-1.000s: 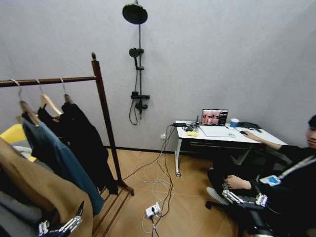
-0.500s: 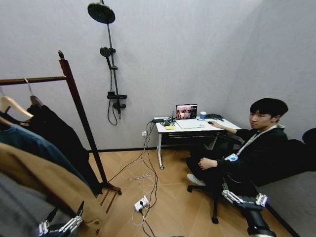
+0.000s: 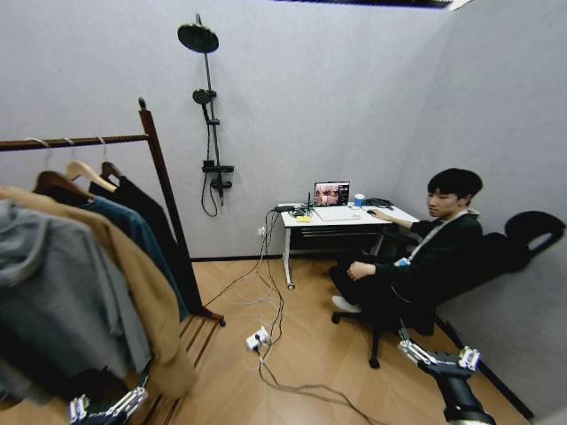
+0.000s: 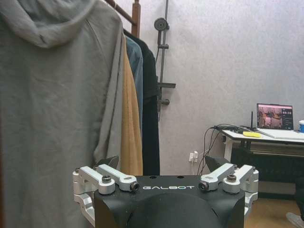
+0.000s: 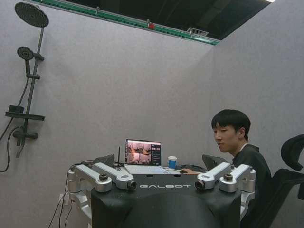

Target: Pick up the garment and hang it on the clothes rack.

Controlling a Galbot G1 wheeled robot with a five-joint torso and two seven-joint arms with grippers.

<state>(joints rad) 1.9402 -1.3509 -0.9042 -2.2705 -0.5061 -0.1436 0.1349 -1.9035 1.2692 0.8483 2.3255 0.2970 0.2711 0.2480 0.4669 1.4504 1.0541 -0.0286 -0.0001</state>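
The clothes rack (image 3: 160,192), dark red-brown wood with a knob-topped post, stands at the left. On its bar hang a grey hoodie (image 3: 62,283), a tan coat (image 3: 146,292) and a teal shirt (image 3: 133,226). The long black garment (image 3: 164,230) hangs last, against the post. In the left wrist view the black garment (image 4: 150,114) hangs behind the teal and tan ones. My left gripper (image 3: 108,405) is low, in front of the hanging clothes, open and holding nothing (image 4: 162,164). My right gripper (image 3: 436,354) is low on the right, open and holding nothing (image 5: 159,160).
A person (image 3: 425,257) sits in an office chair at a white desk (image 3: 341,215) with a laptop (image 3: 331,193). A power strip (image 3: 257,338) and loose cables lie on the wood floor. A black shower fixture (image 3: 211,115) is on the back wall.
The whole picture has shifted, so the camera has turned. The grey hoodie and more of the rack now show at the left. Both grippers hold the same spots in the view.
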